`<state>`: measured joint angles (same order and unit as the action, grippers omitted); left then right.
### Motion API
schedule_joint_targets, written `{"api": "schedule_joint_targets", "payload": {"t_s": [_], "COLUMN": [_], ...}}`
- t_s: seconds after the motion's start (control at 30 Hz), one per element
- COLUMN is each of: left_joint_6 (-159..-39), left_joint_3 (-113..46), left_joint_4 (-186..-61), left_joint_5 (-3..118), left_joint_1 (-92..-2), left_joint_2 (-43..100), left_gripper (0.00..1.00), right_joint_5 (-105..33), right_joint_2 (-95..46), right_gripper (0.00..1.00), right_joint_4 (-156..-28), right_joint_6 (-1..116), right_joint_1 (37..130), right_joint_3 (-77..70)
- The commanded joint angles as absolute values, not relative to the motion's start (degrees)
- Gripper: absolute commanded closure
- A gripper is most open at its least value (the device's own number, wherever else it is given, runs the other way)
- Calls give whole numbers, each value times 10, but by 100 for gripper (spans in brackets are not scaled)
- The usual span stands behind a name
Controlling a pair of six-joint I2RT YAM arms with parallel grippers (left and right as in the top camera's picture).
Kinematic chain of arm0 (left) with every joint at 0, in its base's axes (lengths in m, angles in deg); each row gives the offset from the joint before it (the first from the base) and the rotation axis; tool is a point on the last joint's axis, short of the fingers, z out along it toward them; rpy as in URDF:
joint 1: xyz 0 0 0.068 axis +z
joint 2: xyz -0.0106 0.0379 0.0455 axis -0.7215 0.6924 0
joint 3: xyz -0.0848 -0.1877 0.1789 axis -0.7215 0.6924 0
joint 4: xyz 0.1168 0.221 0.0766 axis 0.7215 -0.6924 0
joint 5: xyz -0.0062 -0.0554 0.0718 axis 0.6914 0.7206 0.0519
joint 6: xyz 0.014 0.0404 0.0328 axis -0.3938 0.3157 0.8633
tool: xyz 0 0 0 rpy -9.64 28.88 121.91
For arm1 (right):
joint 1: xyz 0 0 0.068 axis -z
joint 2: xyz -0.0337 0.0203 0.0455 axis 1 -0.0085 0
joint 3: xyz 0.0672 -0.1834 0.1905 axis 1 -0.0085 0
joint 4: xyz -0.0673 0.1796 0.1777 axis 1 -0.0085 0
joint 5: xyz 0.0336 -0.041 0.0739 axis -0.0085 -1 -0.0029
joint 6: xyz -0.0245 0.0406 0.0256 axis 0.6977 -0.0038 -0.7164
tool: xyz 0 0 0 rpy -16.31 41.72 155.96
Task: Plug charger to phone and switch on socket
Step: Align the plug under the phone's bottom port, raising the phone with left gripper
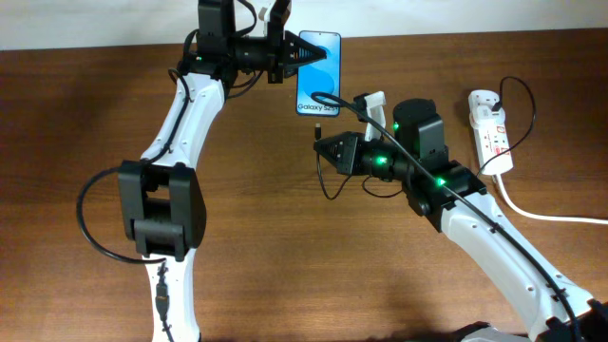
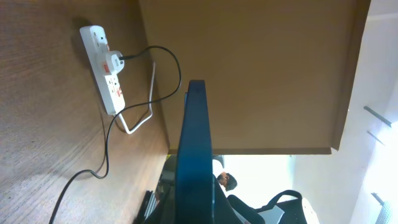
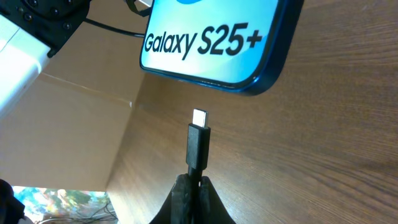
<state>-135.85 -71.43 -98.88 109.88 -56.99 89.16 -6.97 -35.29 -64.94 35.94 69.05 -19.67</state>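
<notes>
The left gripper point(image 1: 293, 55) at the top centre of the overhead view is clamped on the left edge of the phone point(image 1: 318, 71). The phone's blue screen faces up, with its dark text at the lower end. In the left wrist view the phone shows edge-on as a dark blue slab running up from the bottom of the frame. The fingers themselves show only partly there.

The right gripper point(image 1: 321, 147) sits just below the phone, near the middle of the overhead frame, pointing left, with the plug toward the phone's lower end. In the right wrist view its fingers point(image 3: 186, 202) are pinched tight on the black plug body of the charger point(image 3: 199, 146). The metal tip stands upright just under the phone's bottom edge, close to it but not touching and not inserted.

The socket point(image 1: 491, 128) lies on the table point(image 1: 285, 275) at the upper right of the overhead frame, well apart from the phone. The thin black cable leads away from it, and its thick white cord trails off to the right edge. I cannot tell how its switches are set.
</notes>
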Motion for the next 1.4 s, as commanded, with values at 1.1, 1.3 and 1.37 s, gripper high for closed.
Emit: {"api": "schedule_joint_targets", "payload": {"t_s": [1.1,1.3,1.37], "left_joint_6": [-1351,-1351,-1351], "left_joint_3": [-721,-721,-721], "left_joint_4": [-986,-985,-985], "left_joint_5": [1115,1113,1111], "left_joint_1": [-576,-576,-576], "left_joint_2": [889,889,889], "left_gripper": [100,100,100], "right_joint_5": [-102,-102,-102], "right_joint_2": [-340,-340,-340], "right_gripper": [96,96,96], "right_joint_4": [-645,-645,-645], "right_joint_6": [363,359,359], "right_joint_1": [686,685,685], "right_joint_3": [-168,-168,-168]}}
